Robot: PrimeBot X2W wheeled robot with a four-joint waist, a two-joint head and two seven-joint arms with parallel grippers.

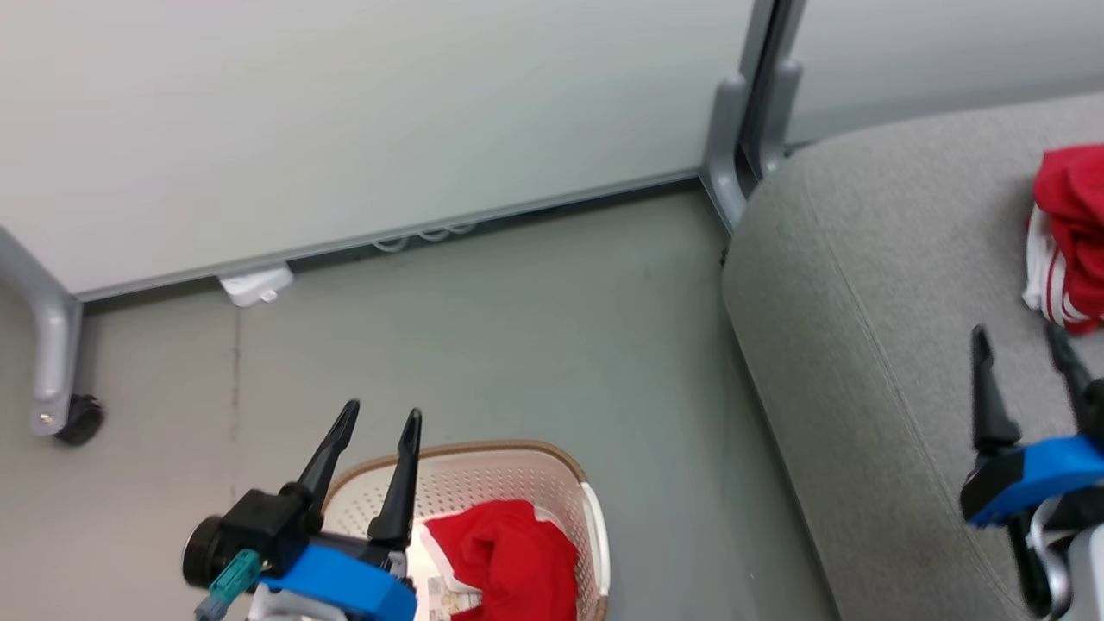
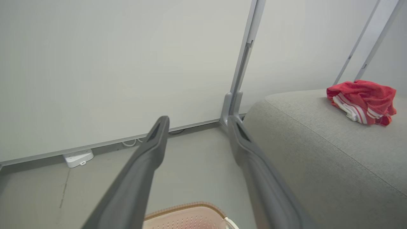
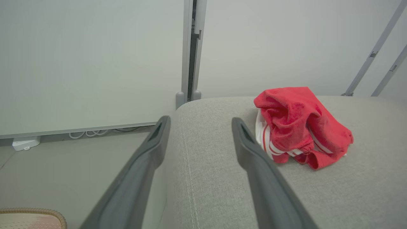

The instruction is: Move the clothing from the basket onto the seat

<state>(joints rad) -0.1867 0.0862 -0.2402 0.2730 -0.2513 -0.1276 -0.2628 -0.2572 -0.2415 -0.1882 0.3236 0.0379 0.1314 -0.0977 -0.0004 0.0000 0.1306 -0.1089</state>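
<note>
Clothing is seen in two places. Nearest, at the bottom of the head view, one bright red soft garment (image 1: 509,552) lies crumpled inside the cream-white perforated plastic basket with a brown woven-look rim (image 1: 483,448). The left gripper (image 1: 383,410), its two long dark fingers held apart with nothing between them, is poised over the basket's left part. The garment lies just to its right and below, so this arm is judged much the nearer for the coming pick, and a descent with a slight shift rightward is called for. No long axis can be read from the bunched cloth. The basket's near end and part of the garment are cut off by the lower edge and masked by the blue wrist housing (image 1: 336,586). Farther off to the right, the right gripper (image 1: 1016,332) is held over the large grey upholstered seat cushion (image 1: 862,302), jaws likewise spread and empty, near the second red garment with white stripes (image 1: 1069,233), which rests on the seat and is cropped by the right edge
</note>
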